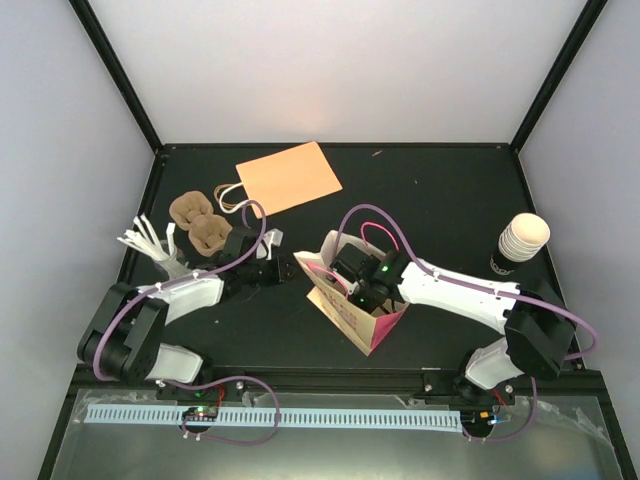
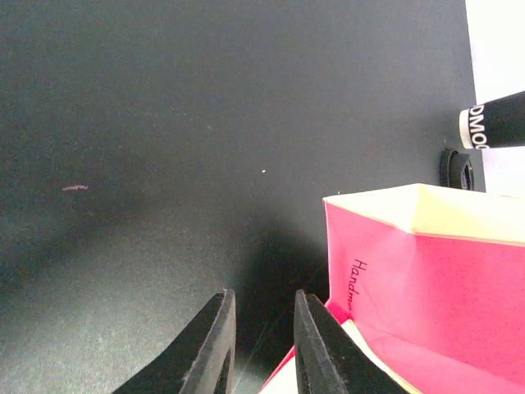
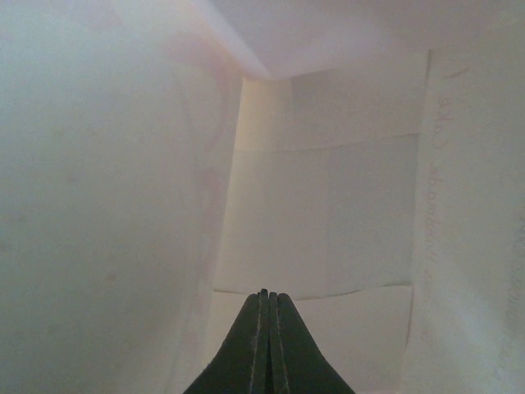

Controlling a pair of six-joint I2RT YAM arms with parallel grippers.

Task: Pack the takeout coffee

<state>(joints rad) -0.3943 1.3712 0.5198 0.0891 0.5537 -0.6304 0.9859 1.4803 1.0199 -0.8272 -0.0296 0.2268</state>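
Right pincer (image 3: 269, 294) sits closest in its own wrist view: fingers pressed flat together, nothing between them, pointing into the cream inside of the paper bag (image 3: 328, 205). Takeout coffee (image 1: 522, 240) is not in the bag. It stands on the bench (image 1: 440, 200) at the right edge, ribbed cream top, dark lower part with a white lettered band, nothing touching it, well apart from both pincers. Left wrist view catches only that dark part, top right. Right arm's forearm passes near the cup on its way to the bag. Bag is mid-bench, mouth open, pink outside, cream inside, with the right wrist reaching in through the mouth. Left pincer (image 2: 262, 295) is just beside the bag's left side, low over the bench, fingers a narrow gap apart. A sliver of the pink bag edge shows at the bottom of that gap; can't tell if it touches either finger. Further left: brown pulp carrier (image 1: 200, 222), with a bundle of white sticks (image 1: 145, 240) just beside it near the left edge. Flat orange bag (image 1: 288, 178) with loop handles lies toward the back of the bench.
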